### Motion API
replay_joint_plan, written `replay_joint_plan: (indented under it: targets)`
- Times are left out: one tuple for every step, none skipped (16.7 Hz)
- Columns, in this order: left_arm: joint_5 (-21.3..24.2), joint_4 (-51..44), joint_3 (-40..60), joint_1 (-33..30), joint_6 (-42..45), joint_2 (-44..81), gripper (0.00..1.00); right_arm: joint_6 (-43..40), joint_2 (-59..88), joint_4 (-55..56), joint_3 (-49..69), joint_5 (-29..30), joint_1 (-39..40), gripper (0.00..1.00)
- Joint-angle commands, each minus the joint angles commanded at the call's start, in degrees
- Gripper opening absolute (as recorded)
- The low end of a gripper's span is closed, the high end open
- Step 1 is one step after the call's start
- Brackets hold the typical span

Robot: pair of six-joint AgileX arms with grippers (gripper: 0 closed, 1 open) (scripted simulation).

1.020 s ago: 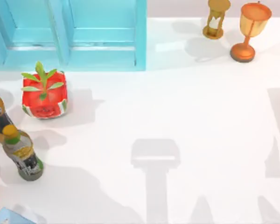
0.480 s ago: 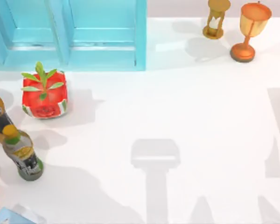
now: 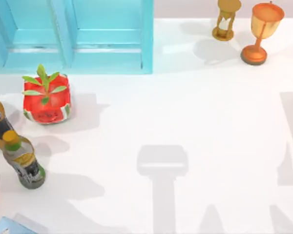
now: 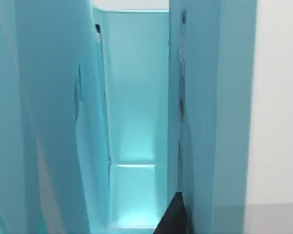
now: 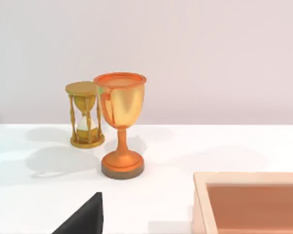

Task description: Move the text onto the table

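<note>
- The white tabletop (image 3: 205, 126) lies largely bare, offering open room for setting a book down.
- The light-blue cabinet (image 3: 73, 36) stands along the far left edge; the left wrist view looks closely into its compartments.
- A light-blue corner, seemingly the book (image 3: 7, 226), pokes in at the near-left edge.
- A square red pot (image 3: 46, 97) and two bottles (image 3: 22, 163) crowd the left side near it.
- A goblet (image 5: 121, 124) and hourglass (image 5: 85, 114) stand far right, well clear.
- Whether either arm's jaws are open or closed cannot be told.

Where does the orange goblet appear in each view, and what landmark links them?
Top view: orange goblet at the table's far right corner, beside the hourglass.
Right wrist view: goblet standing beside the hourglass, nearer the camera.
Left wrist view: faces the light-blue cabinet instead.
Shared landmark: the hourglass.
</note>
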Motion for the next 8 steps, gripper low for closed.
replay_joint_plan:
  targets:
    - [1.0,-2.4,-1.3,1.0,0.4,-3.4,0.0,0.0,0.0,0.0,0.0,0.0,0.0,1.0]
    - [2.0,-5.0,-2.6,2.1,0.8,-7.3,0.0,0.0,0.0,0.0,0.0,0.0,0.0,1.0]
    - [3.1,-7.7,-4.1,3.3,1.2,-11.4,0.0,0.0,0.0,0.0,0.0,0.0,0.0,1.0]
    - [4.2,-10.5,-5.6,4.5,1.8,-15.7,0.0,0.0,0.0,0.0,0.0,0.0,0.0,1.0]
    - [5.3,-13.4,-7.1,5.8,2.3,-20.1,0.0,0.0,0.0,0.0,0.0,0.0,0.0,1.0]
    - [6.4,-16.2,-8.7,7.0,2.9,-24.4,0.0,0.0,0.0,0.0,0.0,0.0,0.0,1.0]
    - [7.4,-18.9,-10.1,8.3,3.5,-28.6,0.0,0.0,0.0,0.0,0.0,0.0,0.0,1.0]
    - [8.4,-21.5,-11.5,9.4,4.1,-32.3,0.0,0.0,0.0,0.0,0.0,0.0,0.0,1.0]
